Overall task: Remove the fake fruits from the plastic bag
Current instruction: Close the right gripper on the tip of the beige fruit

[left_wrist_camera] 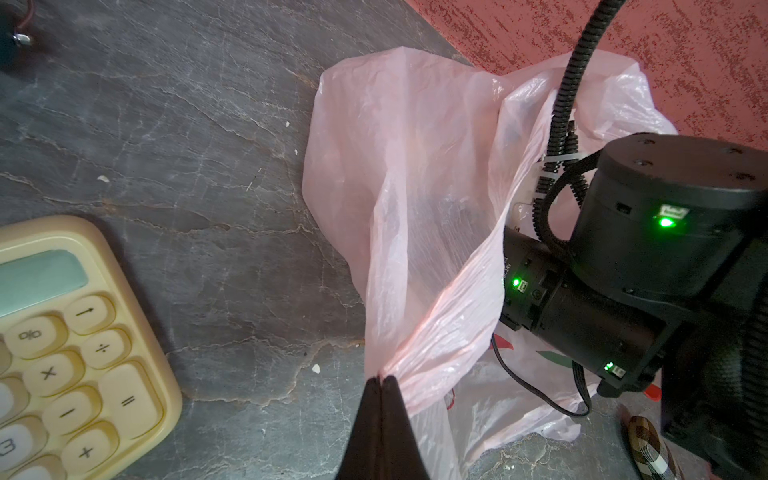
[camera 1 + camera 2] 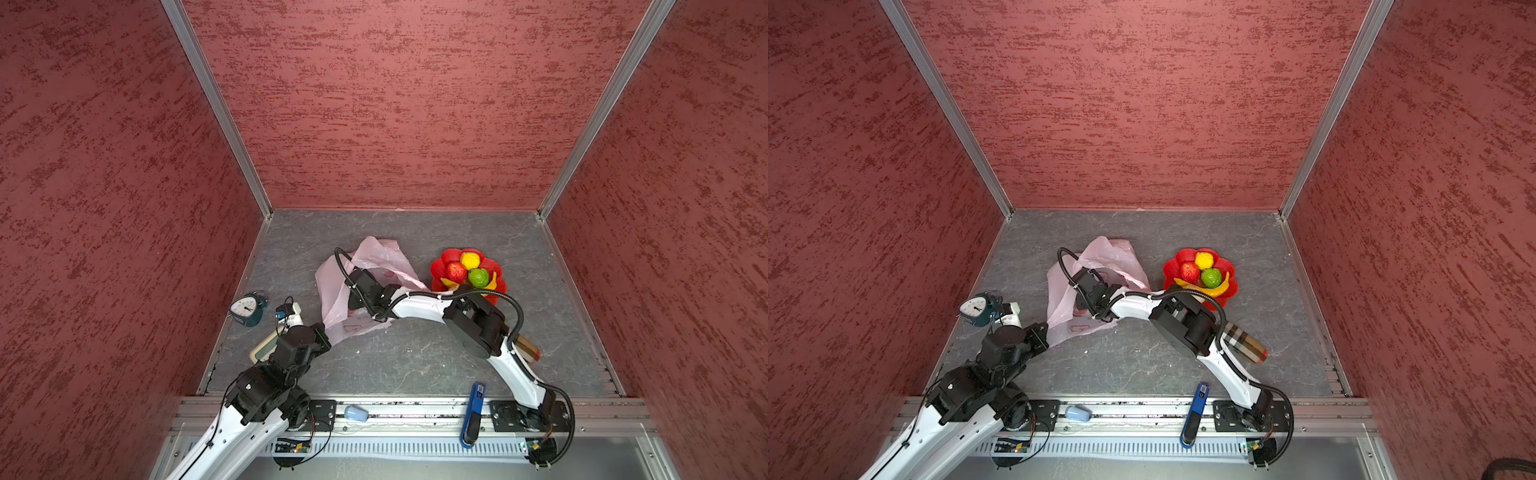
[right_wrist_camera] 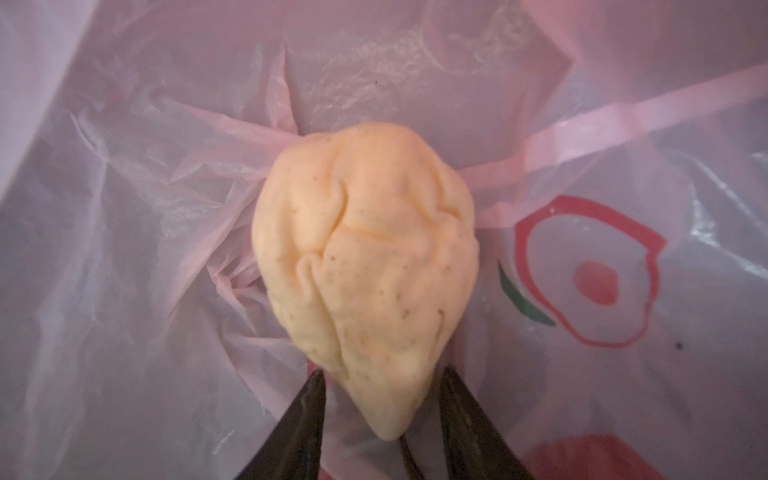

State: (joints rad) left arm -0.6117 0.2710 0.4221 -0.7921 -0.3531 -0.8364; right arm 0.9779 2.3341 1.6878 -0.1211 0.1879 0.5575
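Pinches a bunched strip of bag (image 1: 415,166) in L fingers (image 1: 368,419), clenched flat together w/ film gathered at the tips and fanning out taut from there. Has bag (image 2: 374,257) lying crumpled on worktop (image 2: 415,357), left of centre in both top views, between clock (image 2: 247,309) and red dish (image 2: 440,266). Puts R arm (image 2: 419,307) across from the right, its wrist over the bag and R fingers (image 3: 299,419) inside it, not seen from above. Shows, in R wrist view, one beige fruit (image 3: 365,257) lying on the bag's inner film beside a red apple print (image 3: 582,274): lumpy, teardrop-shaped, narrow end toward the camera. Sets R fingers parted, one each side of that narrow end, tips just beside its skin; can't tell whether pressing on it or clear of it. Counts four fruits in the dish, outside the bag: apple (image 2: 456,271), yellow round one (image 2: 470,260) and green one (image 2: 478,277) touching in a cluster, plus banana (image 2: 1219,289) along the near rim. Can't tell what else sits there under the arm. Has calculator (image 1: 62,353) just beside L fingers, checked case (image 2: 1244,343) partly under R arm, blue tool (image 2: 473,411) and pale cup (image 2: 356,413) on front rail (image 2: 415,409).
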